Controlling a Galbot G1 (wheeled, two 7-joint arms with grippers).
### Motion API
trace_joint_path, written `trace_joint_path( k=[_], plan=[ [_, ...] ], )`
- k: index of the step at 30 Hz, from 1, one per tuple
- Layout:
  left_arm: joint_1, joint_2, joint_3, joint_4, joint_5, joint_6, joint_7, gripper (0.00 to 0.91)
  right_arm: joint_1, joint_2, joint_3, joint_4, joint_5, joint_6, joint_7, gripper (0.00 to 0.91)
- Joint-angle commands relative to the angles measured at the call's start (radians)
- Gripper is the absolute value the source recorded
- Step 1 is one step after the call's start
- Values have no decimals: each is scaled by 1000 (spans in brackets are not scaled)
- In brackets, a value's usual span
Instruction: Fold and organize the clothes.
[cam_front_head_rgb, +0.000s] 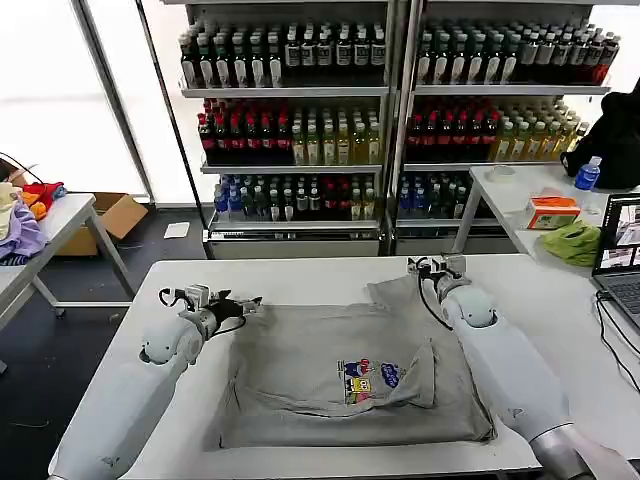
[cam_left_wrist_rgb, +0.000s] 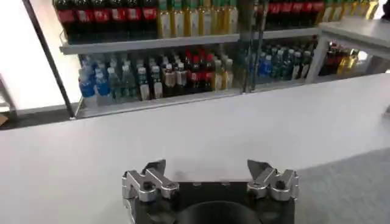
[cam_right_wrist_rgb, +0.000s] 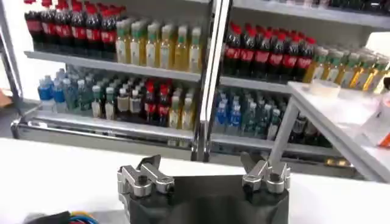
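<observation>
A light grey T-shirt (cam_front_head_rgb: 340, 375) lies spread on the white bench (cam_front_head_rgb: 560, 300), its small multicoloured chest print (cam_front_head_rgb: 366, 379) facing up. Both sleeves look already turned in over the body, so the cloth sits as a rough rectangle with a flap raised toward its far right corner. I'd judge the side folds done and the lengthwise fold still to come.

The left gripper (cam_front_head_rgb: 250, 302) hangs just off the shirt's far left corner, jaws apart and empty; from its wrist camera the left gripper (cam_left_wrist_rgb: 210, 170) has bare bench ahead and the grey hem off to one side. The right gripper (cam_front_head_rgb: 437, 266) sits at the far right corner, just beyond the raised flap, and its jaws also stand apart with nothing between them; its wrist camera looks past the right gripper (cam_right_wrist_rgb: 204, 167) toward the drink shelves (cam_front_head_rgb: 300, 120).

Placed like this, each at a far corner, they seem poised to pinch the top edge together.
</observation>
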Motion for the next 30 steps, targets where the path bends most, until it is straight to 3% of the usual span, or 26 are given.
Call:
trace_joint_path(
  k=[1,18,20,21,22,23,24,30],
  plan=[
    [11,-4,9,-17,0,14,-3,907,-12,27,-7,-42,-15,1,-6,907],
    [46,-6,-7,-42,-2,22,-6,907,-48,56,19,-55,-31,0,-11,907],
    [45,-8,-6,-39,-2,23,-7,907,-59,61,27,-55,-34,1,-11,796],
    [46,-8,-6,-39,-2,23,-8,826,-61,61,28,-55,-35,1,-11,544],
    [47,-8,-3,-39,-2,24,-9,464,-68,62,32,-52,-36,1,-11,202],
    [49,-9,-2,-40,-3,24,-10,272,-71,62,35,-50,-36,1,-11,60],
    [50,-9,-1,-40,-4,24,-10,20,-77,62,37,-45,-36,1,-9,0],
    [54,-9,10,-48,-4,35,-18,10,-105,52,45,-16,-38,-1,-6,0]
  ],
)
